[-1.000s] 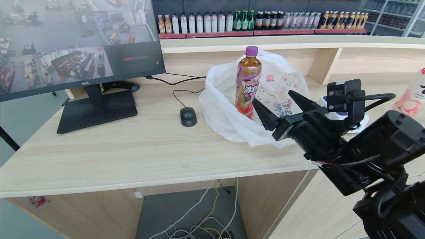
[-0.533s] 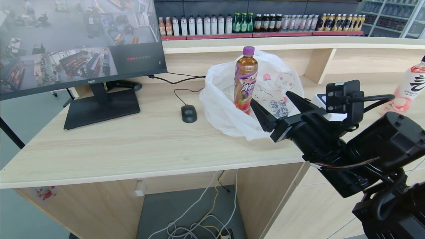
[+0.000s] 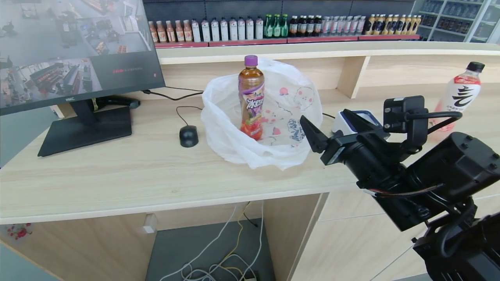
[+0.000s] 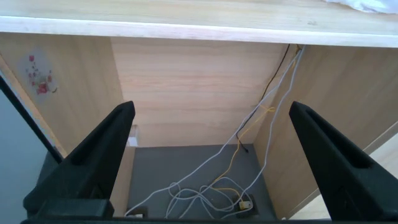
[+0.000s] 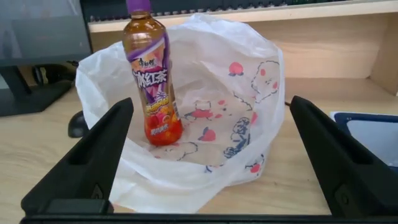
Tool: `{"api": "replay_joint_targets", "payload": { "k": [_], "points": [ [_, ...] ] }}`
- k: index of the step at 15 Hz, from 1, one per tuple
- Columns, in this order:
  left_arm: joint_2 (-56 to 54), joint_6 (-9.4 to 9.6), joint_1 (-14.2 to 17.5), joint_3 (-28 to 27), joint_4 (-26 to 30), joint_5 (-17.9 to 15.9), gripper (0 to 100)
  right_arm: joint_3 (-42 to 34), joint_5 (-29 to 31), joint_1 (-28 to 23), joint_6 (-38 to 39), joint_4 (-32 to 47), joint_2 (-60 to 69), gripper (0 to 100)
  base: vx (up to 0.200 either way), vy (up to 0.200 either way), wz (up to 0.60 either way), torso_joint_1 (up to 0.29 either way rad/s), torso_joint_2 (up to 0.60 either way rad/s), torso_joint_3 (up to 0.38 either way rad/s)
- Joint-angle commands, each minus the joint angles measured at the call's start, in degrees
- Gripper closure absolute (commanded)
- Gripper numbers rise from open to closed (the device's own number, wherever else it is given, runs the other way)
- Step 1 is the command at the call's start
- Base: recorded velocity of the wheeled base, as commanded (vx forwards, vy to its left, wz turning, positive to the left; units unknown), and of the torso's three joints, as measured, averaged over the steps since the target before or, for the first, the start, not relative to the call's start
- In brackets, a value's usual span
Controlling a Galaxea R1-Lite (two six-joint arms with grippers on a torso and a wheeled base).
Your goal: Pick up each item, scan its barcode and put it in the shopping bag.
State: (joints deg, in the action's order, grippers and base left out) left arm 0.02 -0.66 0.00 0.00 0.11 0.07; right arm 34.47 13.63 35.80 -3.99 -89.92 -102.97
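While right gripper (image 3: 323, 116) gapes empty, bottle (image 3: 251, 97) stands upright in shopping bag (image 3: 218, 105) just beyond; left gripper (image 4: 211, 109) spread.

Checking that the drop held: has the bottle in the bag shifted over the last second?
No. The bottle stands upright in the same spot inside the bag, as far from the mouse as before; only the camera turned.

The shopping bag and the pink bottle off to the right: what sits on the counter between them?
In the head view, a small white device, likely the scanner, sits between shopping bag and pink bottle.
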Motion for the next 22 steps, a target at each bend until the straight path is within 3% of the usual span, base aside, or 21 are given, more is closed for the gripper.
{"api": "replay_joint_targets", "payload": {
  "k": [1,22],
  "points": [
    [-0.02,-0.04,0.00,0.00,-0.02,0.01,0,-0.99,-0.09,0.06,0.12,-0.08,0.23,0,0.000,-0.200,0.00,-0.002,0.00,-0.002],
    [-0.02,0.04,0.00,0.00,-0.02,0.01,0,-5.65,-0.45,4.01,0.21,-0.08,4.54,0,0.000,-0.200,0.00,0.003,0.00,0.002]
  ]
}}
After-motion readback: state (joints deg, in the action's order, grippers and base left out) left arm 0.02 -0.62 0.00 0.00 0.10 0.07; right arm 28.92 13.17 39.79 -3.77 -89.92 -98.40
